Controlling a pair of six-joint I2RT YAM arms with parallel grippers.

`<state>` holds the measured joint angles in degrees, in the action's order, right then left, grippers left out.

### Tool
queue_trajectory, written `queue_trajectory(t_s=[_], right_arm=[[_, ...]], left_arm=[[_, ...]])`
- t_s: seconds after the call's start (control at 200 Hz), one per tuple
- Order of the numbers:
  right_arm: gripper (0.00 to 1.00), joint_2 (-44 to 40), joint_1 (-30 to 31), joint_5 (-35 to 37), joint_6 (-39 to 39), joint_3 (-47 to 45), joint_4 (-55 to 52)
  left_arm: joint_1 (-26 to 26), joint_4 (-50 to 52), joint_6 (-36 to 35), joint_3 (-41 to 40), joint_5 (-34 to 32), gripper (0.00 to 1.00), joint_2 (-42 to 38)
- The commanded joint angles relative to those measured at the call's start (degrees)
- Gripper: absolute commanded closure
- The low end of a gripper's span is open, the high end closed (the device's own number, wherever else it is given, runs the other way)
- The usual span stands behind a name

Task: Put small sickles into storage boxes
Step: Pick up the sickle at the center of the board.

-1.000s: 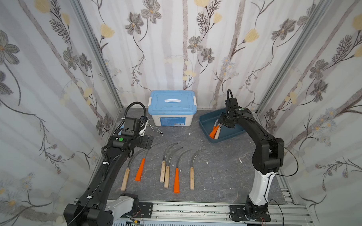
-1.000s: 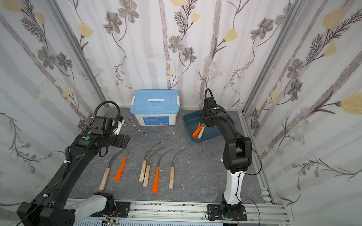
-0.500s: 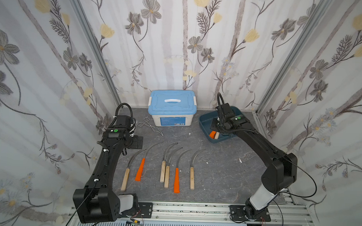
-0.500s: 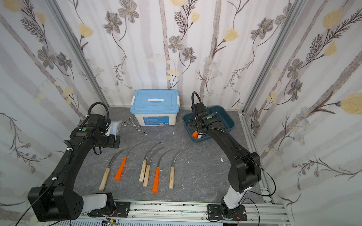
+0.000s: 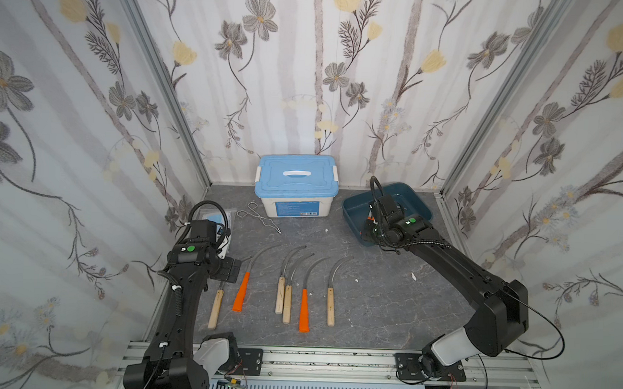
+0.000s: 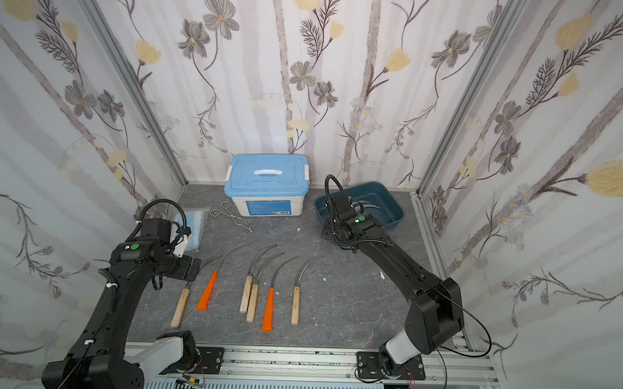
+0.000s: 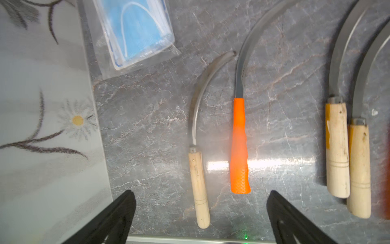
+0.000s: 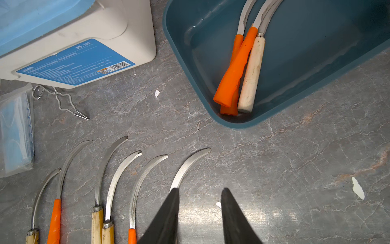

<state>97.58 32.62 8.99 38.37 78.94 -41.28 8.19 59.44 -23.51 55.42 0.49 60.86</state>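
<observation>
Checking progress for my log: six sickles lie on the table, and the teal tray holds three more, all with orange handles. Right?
Not quite. The teal tray does hold three, but only two have orange handles; the third has a pale wooden handle, as the right wrist view shows. Six sickles do lie on the table.
</observation>
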Motion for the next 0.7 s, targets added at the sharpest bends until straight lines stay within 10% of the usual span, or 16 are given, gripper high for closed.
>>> queue_trajectory(t_s=[0.0, 0.694], right_arm=[[0.64, 0.4, 0.1, -1.0, 0.3, 1.2, -2.3], [0.64, 4.0, 0.5, -3.9, 0.2, 6.3, -7.8]], left_arm=[[0.9, 2.0, -5.2, -2.6, 2.4, 0.0, -1.2], [6.3, -1.3, -6.2, -16.1, -1.3, 0.0, -4.4]])
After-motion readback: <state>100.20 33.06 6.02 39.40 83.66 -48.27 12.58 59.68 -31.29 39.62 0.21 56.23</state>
